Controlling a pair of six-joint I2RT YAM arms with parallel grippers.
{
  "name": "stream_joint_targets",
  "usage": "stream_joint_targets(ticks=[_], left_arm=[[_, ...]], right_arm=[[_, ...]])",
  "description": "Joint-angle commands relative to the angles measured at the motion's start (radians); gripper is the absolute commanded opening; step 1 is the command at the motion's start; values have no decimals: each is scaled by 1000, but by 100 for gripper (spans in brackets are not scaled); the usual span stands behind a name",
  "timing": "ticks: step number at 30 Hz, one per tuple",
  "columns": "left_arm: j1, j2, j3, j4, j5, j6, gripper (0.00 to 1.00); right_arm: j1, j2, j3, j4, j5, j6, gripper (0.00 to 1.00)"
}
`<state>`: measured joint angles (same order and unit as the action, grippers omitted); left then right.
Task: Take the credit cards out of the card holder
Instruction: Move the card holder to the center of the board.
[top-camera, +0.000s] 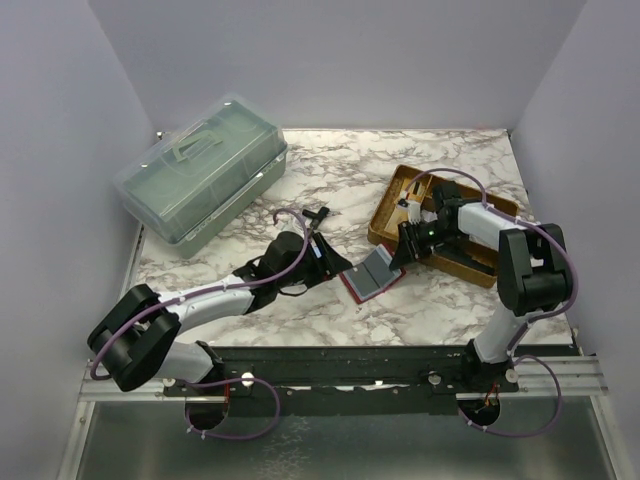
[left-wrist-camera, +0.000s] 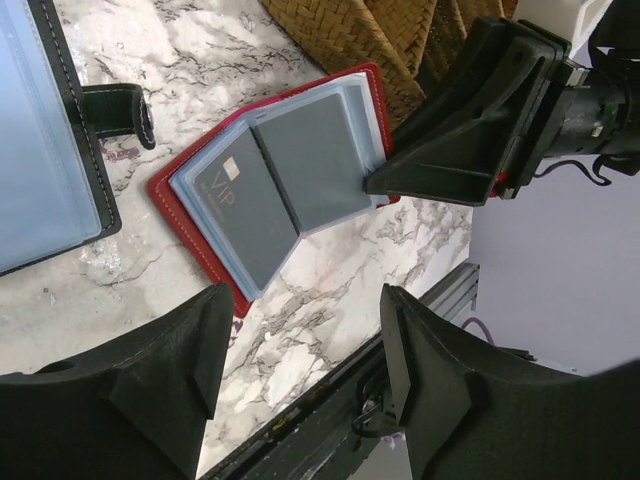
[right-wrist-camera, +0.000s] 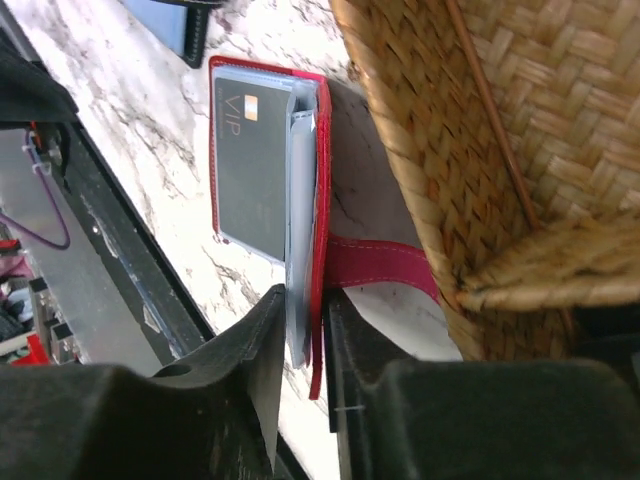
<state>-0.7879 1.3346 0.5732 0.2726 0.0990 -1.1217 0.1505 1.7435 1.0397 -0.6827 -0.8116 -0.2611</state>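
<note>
Presently my right end effector (right-wrist-camera: 303, 320) clamps the edge of the red card holder (right-wrist-camera: 370, 268); my left end effector (left-wrist-camera: 305, 310) hangs released above its credit cards (left-wrist-camera: 312, 165).

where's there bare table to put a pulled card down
Bare marble lies between the plastic case and the woven basket, and between the red card holder and the near rail. Crowded around that holder, where the left tool and right tool meet beside the black card holder.
</note>
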Motion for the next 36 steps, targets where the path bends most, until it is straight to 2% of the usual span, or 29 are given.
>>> stream_joint_targets(ticks=[1, 4, 7, 13, 22, 28, 33, 36], left_arm=[[-7, -31, -23, 27, -34, -4, 66], [-8, -46, -40, 27, -45, -12, 65], [-8, -64, -59, 25, -59, -23, 64], [-8, -77, -72, 11, -77, -32, 63], [-8, -77, -75, 3, -88, -19, 63], [-8, -105, -67, -16, -91, 4, 63], [-6, -148, -75, -28, -143, 8, 63], [-6, -186, -73, -60, -165, 14, 65]], right_arm=[[14, 38, 43, 6, -124, 6, 22], [46, 51, 54, 11, -132, 0, 17], [98, 64, 71, 30, -120, 2, 16], [175, 114, 124, 54, -64, 15, 16], [182, 94, 123, 70, 2, -3, 21], [182, 55, 97, 82, 42, -30, 31], [182, 19, 85, 74, 72, -66, 44], [181, 8, 88, 63, 89, -82, 48]])
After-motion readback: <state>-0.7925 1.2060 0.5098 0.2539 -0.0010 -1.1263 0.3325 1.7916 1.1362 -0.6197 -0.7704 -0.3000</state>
